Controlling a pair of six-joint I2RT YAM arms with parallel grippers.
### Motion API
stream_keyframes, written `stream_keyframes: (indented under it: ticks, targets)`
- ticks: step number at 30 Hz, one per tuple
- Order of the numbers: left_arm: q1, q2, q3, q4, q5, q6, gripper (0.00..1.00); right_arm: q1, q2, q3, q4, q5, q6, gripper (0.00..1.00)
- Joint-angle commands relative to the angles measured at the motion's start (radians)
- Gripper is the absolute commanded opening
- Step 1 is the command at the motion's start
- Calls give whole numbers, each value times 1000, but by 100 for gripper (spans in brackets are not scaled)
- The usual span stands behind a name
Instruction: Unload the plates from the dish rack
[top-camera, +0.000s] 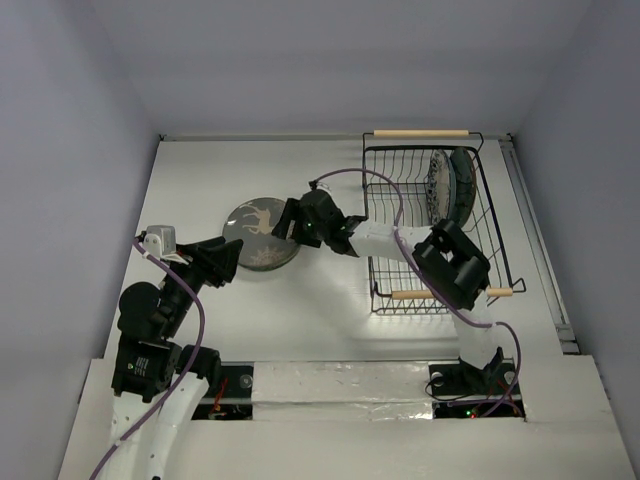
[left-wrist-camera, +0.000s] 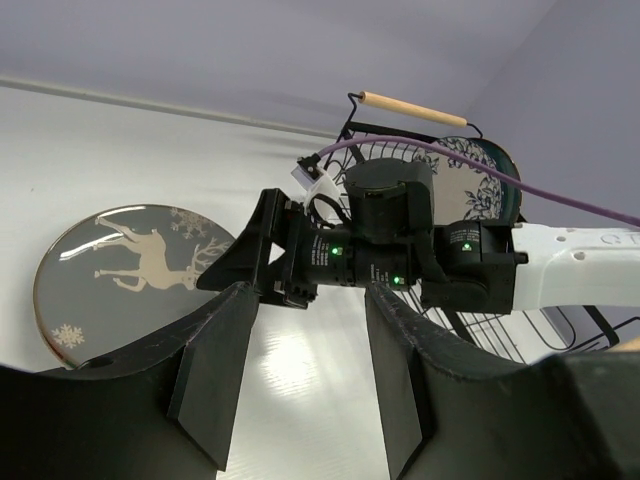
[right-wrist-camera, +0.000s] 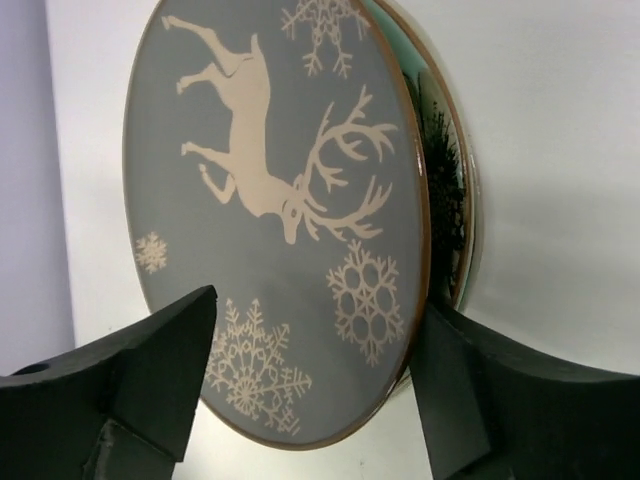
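Your right fingers (right-wrist-camera: 165, 365) stand wide apart around the rim of the deer plate (top-camera: 258, 230), gripping nothing. That plate lies flat mid-bench, stacked on a second plate (right-wrist-camera: 448, 200). Your left fingers (left-wrist-camera: 215, 360), also wide and empty, hover just beside the stack on its left-edge side. The dish rack (top-camera: 420, 133) sits in the far right corner with the floral plate (top-camera: 438, 185) and teal plate (top-camera: 463, 185) upright inside. The right arm (top-camera: 380, 240) crosses its near and left sides.

**Pale walls, white table**

A matte white tabletop (top-camera: 300, 320) fills the enclosure, closed in by smooth pale lavender-grey walls (top-camera: 330, 60) at the back and both sides. A crinkled silver foil tape strip (top-camera: 340, 385) runs along its near edge. Soft light leaves a faint sheen.
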Motion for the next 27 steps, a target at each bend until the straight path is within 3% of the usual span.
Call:
stream_keyframes:
  ticks: [1, 3, 9, 22, 23, 26, 27]
  targets:
    - [-7, -5, -7, 43, 4, -6, 45, 30, -82, 68, -71, 130, -85, 81]
    - [-7, -5, -7, 45, 4, -7, 45, 48, -80, 101, -125, 167, -120, 90]
    - [-7, -6, -7, 45, 4, -6, 45, 80, -62, 186, -285, 276, -222, 98]
    - [-7, -6, -5, 46, 4, -4, 45, 81, -114, 287, -535, 394, -393, 96]
    - [-7, -6, -5, 45, 4, -4, 45, 81, -126, 290, -549, 419, -398, 93]
    - [-7, -3, -5, 45, 6, -4, 45, 81, -238, 244, -564, 563, -436, 45]
    - [-7, -1, -5, 45, 8, -4, 45, 81, -276, 212, -567, 606, -446, 19]
